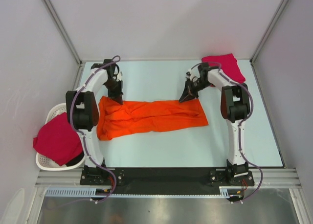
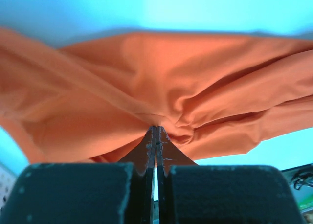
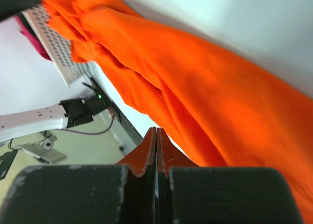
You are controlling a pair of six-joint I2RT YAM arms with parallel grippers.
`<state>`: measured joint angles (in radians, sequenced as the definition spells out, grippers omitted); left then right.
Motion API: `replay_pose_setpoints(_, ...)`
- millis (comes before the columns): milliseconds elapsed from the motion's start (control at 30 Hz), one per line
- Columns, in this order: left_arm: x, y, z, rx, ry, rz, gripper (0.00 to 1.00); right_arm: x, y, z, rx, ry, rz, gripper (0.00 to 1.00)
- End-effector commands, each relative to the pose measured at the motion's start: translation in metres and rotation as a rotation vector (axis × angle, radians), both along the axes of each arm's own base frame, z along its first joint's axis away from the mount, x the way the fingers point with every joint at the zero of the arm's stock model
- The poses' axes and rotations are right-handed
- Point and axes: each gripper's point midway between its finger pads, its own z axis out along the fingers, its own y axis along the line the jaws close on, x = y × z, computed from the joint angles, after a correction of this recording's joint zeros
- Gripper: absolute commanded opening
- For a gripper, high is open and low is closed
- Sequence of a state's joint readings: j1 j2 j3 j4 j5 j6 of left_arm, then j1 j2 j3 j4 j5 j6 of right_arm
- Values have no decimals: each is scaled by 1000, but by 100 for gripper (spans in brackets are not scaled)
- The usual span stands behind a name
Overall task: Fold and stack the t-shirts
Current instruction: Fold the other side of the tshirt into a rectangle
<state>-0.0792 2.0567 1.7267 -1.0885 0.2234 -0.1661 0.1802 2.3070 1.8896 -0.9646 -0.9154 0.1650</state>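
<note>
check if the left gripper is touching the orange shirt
Not touching. The left wrist view shows the left gripper shut and empty above the orange shirt.

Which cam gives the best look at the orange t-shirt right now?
Top external: it shows the whole orange t-shirt, lying as a long band across the table. Left wrist shows only folds below the closed tips of the left hand; right wrist shows only a stretch of cloth beside the right hand.
</note>
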Motion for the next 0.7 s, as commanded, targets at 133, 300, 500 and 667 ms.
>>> replay_pose_setpoints(133,-37,23,-7,127,101,12,48,-30,-13,-36,-173,158,11,0)
replay_pose_setpoints(300,-15,17,2,91,4,14,57,-22,-25,-35,-278,99,-4,0)
replay_pose_setpoints(500,-2,22,-12,122,17,22,0,-14,-40,-46,-395,65,-15,0)
replay_pose_setpoints(667,1,24,-31,135,48,27,0,2,-55,-44,-514,-31,-49,0)
